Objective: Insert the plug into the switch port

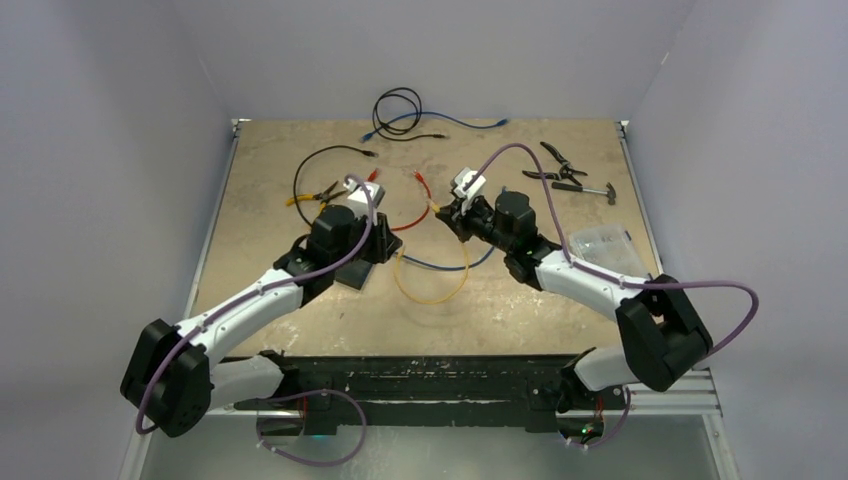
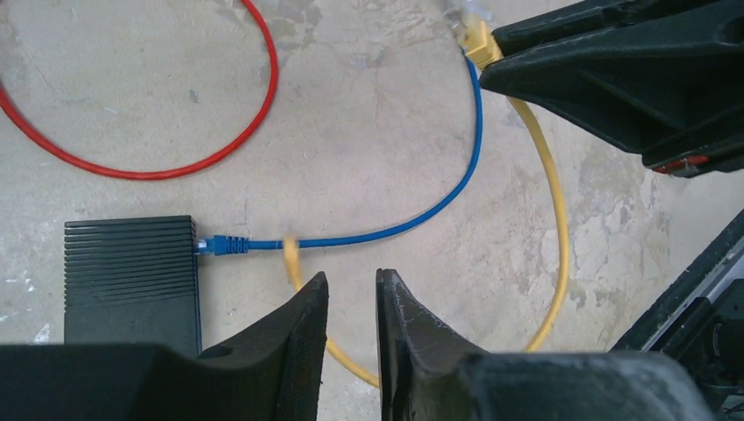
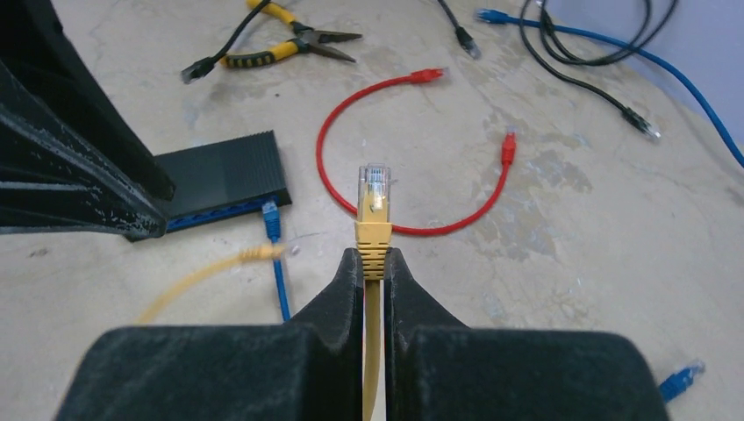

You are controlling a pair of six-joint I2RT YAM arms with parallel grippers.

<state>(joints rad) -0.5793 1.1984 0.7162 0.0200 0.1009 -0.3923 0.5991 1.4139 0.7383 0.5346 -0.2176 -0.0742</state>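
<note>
Switch (image 2: 132, 281) lies flat on desk (image 2: 368, 114), its near end cut off behind the left pincer (image 2: 351, 279). In the top view the left arm hides most of it. Blue cable (image 2: 421, 210) sits in one socket; the other sockets are hard to make out. Left pincer narrowly parted, empty. Right pincer (image 3: 373, 259) clamps the yellow plug (image 3: 373, 193) by its boot, apart from the switch, with the red cable on the desk between.

text: none legible | labels: none | brands: none | numbers: none
</note>
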